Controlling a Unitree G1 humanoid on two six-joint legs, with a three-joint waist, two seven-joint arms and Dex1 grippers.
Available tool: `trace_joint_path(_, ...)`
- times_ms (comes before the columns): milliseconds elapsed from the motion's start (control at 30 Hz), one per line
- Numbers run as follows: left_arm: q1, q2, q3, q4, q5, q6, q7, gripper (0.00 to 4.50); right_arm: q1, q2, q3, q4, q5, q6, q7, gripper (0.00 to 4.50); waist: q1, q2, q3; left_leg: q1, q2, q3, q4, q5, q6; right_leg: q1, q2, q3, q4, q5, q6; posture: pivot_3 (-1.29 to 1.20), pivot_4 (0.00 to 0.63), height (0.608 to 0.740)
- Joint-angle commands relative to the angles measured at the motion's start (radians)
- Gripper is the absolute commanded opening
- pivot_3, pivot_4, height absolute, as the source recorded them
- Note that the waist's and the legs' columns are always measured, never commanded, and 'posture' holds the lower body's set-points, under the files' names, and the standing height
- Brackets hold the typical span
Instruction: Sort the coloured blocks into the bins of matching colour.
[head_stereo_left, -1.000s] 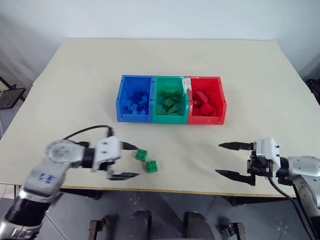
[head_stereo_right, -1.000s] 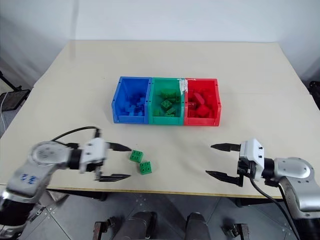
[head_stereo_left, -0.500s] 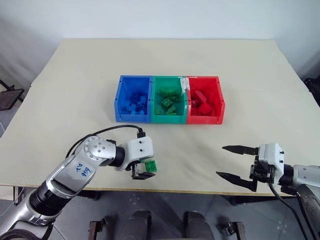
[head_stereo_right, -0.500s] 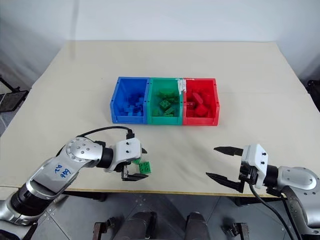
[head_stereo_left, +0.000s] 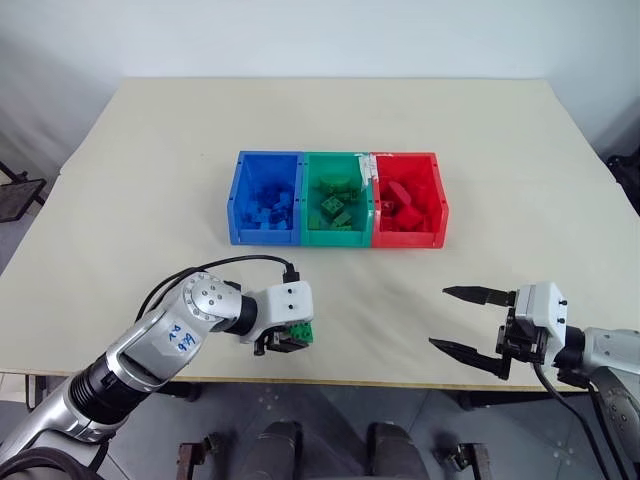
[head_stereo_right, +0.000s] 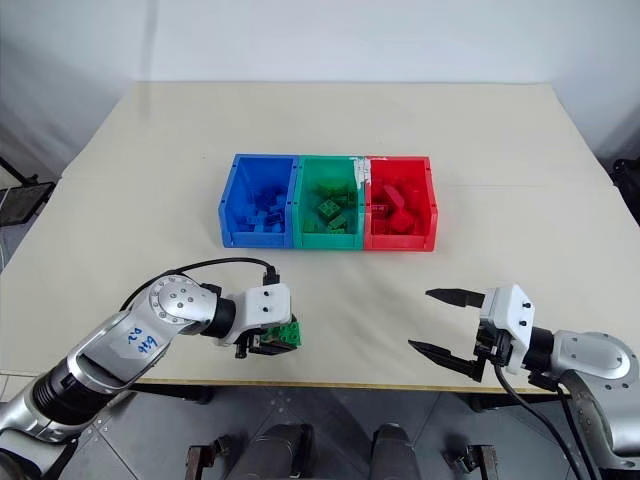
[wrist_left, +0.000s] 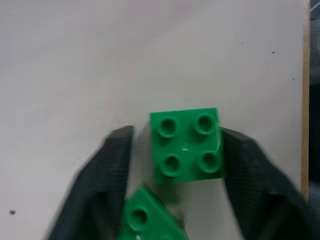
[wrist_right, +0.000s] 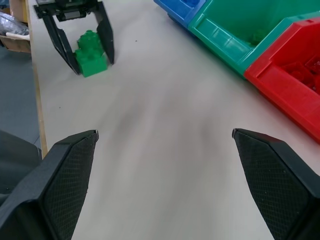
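Note:
Two green blocks lie touching near the table's front edge. My left gripper (head_stereo_left: 284, 344) points down over them and is closing on one green block (wrist_left: 187, 145), a finger on each side. The other green block (wrist_left: 145, 217) sits against it, deeper between the fingers. The bins stand in a row at mid-table: the blue bin (head_stereo_left: 240, 205), the green bin (head_stereo_left: 338, 238) and the red bin (head_stereo_left: 441, 205), each holding several blocks of its own colour. My right gripper (head_stereo_left: 440, 317) hovers open and empty at the front right.
The table's front edge (head_stereo_left: 380, 381) runs close behind both grippers. A black cable (head_stereo_left: 215, 266) loops over my left forearm.
My left gripper swung right and down over the two green blocks, then began closing its fingers on one. The right gripper stayed open in place.

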Motion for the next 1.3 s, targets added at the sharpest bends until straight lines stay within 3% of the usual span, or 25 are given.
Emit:
trace_joint_path(33,0.000,0.004,-0.018,0.016,0.016,-0.014,-0.014,1.46,-0.008,-0.004,-0.012,-0.039,0.016,0.000,-0.001,4.50,0.000,0.000,0.000,0.000,0.000,0.000,0.000,0.000,0.000,0.000,0.000,0.000,0.000,0.000,0.000,0.00,0.150,0.740)
trace_joint_path(167,-0.008,-0.047,0.025,0.046,-0.017,-0.025,-0.001,1.47,-0.004,0.001,-0.021,-0.051,0.023,0.010,-0.012,4.50,0.001,0.000,0.000,0.000,0.000,0.000,0.000,0.000,0.000,0.000,0.000,0.000,0.000,0.000,0.000,0.00,0.150,0.740)
trace_joint_path(400,-0.123,-0.289,0.280,0.263,-0.097,-0.280,0.120,1.47,0.056,0.074,-0.114,-0.121,0.085,0.038,-0.133,4.50,0.011,-0.002,0.001,-0.001,0.000,-0.002,0.003,0.000,0.000,0.001,-0.001,-0.001,0.001,0.000,0.001,0.00,0.150,0.740)
trace_joint_path(633,-0.391,-0.422,0.310,0.719,0.049,-0.492,0.319,1.47,0.116,0.192,-0.191,-0.197,0.079,0.001,-0.282,4.50,0.004,-0.002,0.001,0.000,-0.003,0.000,0.002,0.000,0.000,0.001,0.000,-0.001,0.001,0.001,0.001,0.00,0.150,0.740)
trace_joint_path(800,-0.500,-0.488,0.313,0.954,0.068,-0.604,0.320,1.47,0.120,0.205,-0.196,-0.206,0.057,-0.024,-0.313,4.50,-0.002,-0.002,0.001,-0.001,-0.003,0.000,0.001,0.000,0.000,0.000,0.000,-0.001,0.004,0.001,0.002,0.00,0.150,0.740)
trace_joint_path(967,-0.511,-0.502,0.325,0.962,0.043,-0.613,0.256,3.10,0.114,0.200,-0.193,-0.207,0.059,-0.027,-0.315,4.50,-0.002,-0.002,0.001,-0.001,-0.003,0.000,0.000,0.000,0.000,-0.001,0.000,-0.001,0.004,0.001,0.002,0.00,0.150,0.740)
trace_joint_path(1100,-0.404,-0.424,0.373,0.832,-0.017,-0.557,0.168,4.32,0.070,0.181,-0.167,-0.175,0.057,-0.028,-0.282,4.50,-0.013,-0.002,0.001,0.000,-0.003,0.000,0.001,0.000,0.000,-0.001,0.000,-0.001,0.005,0.001,0.002,0.00,0.150,0.740)
trace_joint_path(1200,-0.278,-0.347,0.436,0.753,-0.091,-0.638,0.055,4.32,0.023,0.161,-0.138,-0.137,0.058,-0.025,-0.242,4.50,-0.030,-0.001,0.000,0.001,-0.002,0.001,-0.001,0.000,0.000,-0.001,0.000,-0.001,0.005,0.001,0.001,0.00,0.150,0.740)
trace_joint_path(1300,-0.123,-0.260,0.533,0.714,-0.179,-0.860,-0.112,4.32,-0.031,0.137,-0.097,-0.091,0.051,-0.026,-0.183,4.50,-0.036,-0.001,0.000,0.001,0.000,0.001,-0.001,0.000,0.000,-0.001,0.000,-0.001,0.005,0.001,0.001,0.00,0.150,0.740)
